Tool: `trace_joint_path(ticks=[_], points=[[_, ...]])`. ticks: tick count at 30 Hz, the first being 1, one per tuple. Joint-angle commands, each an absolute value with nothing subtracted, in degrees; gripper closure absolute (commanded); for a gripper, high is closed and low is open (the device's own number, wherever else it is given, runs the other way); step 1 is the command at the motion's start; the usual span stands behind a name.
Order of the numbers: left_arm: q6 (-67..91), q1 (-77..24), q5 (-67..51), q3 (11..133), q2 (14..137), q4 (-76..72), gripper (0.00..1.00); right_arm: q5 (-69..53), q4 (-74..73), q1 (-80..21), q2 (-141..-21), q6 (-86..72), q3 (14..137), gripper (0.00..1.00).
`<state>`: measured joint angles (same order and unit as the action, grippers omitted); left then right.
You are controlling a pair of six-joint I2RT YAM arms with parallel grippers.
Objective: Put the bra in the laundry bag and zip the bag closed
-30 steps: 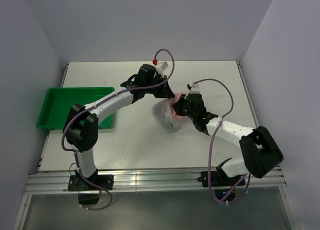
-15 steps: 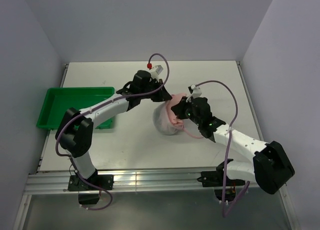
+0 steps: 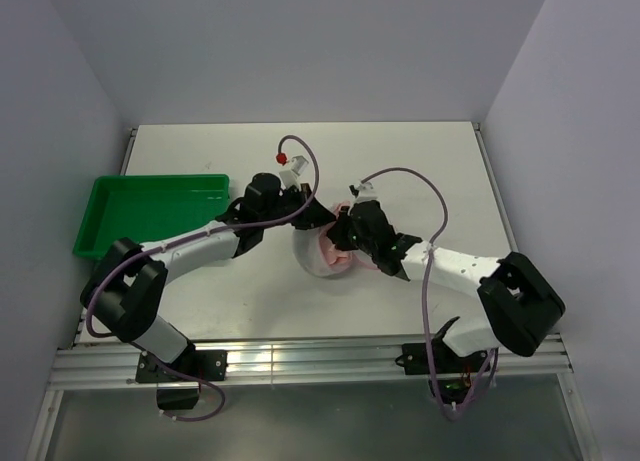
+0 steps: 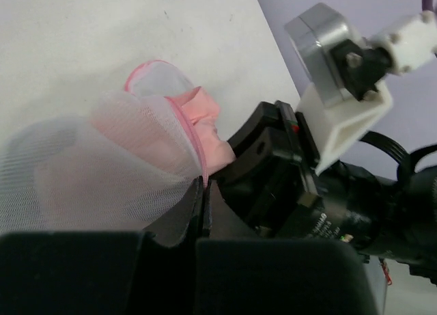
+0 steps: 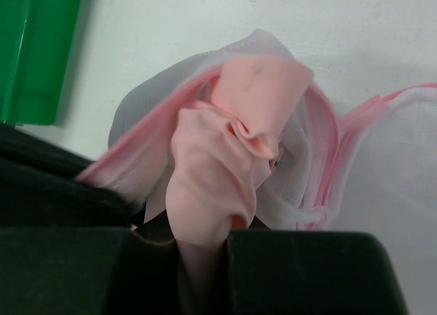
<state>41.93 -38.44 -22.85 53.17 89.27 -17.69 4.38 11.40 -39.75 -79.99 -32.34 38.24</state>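
Overhead view: white table point(image 3: 400, 161), with left arm point(image 3: 190, 243) & right arm point(image 3: 450, 264) meeting near its centre. A green plastic tray point(image 3: 140, 219) sits at far left, well apart from the work. Since a sec ago both arms have swung nearer their bases & a bit left, taking the mesh laundry bag point(image 3: 312, 259) w/ them. The bag sits between the claws, its mouth w/ pink zipper trim point(image 4: 191, 137) toward the right arm. The pink bra point(image 5: 225, 158) is bunched in that mouth, partly in, w/ a wad sticking out. The left gripper point(image 4: 203, 195) is pinched tight on the bag's rim. The right gripper point(image 5: 201, 250) is clamped narrow on bra fabric. You're prob. mid-stuffing; zip not yet started.
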Motion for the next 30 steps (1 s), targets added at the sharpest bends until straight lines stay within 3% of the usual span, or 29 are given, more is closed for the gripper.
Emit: trace_joint_path(ticks=[1,6,16,24,25,26,30], points=[[43.24,-38.93,-26.19,53.26,88.06,-26.55,1.0,12.65,7.48,-42.27,-74.9,-33.4,39.99,1.0],[47.1,-39.29,-29.08,53.96,88.51,-31.55,1.0,16.87,1.24,-42.36,-68.99,-35.15,41.21,1.0],[48.69,-39.81,-27.07,46.07,84.56,-33.21,1.0,23.29,1.85,-42.36,-82.43,-40.08,45.61,0.99],[52.11,-39.2,-28.3,40.87,86.39,-41.2,1.0,29.97,-1.66,-42.36,-82.97,-40.87,46.14,0.92],[52.38,-39.2,-28.74,40.7,87.27,-41.74,1.0,30.67,-2.37,-42.36,-82.79,-40.61,46.4,0.89],[52.64,-39.2,-29.18,40.78,87.62,-42.01,1.0,30.85,-2.55,-42.36,-82.44,-40.0,46.49,0.76],[53.0,-38.94,-27.78,38.76,86.05,-42.54,1.0,30.59,-6.23,-42.45,-81.83,-37.45,49.3,0.43]])
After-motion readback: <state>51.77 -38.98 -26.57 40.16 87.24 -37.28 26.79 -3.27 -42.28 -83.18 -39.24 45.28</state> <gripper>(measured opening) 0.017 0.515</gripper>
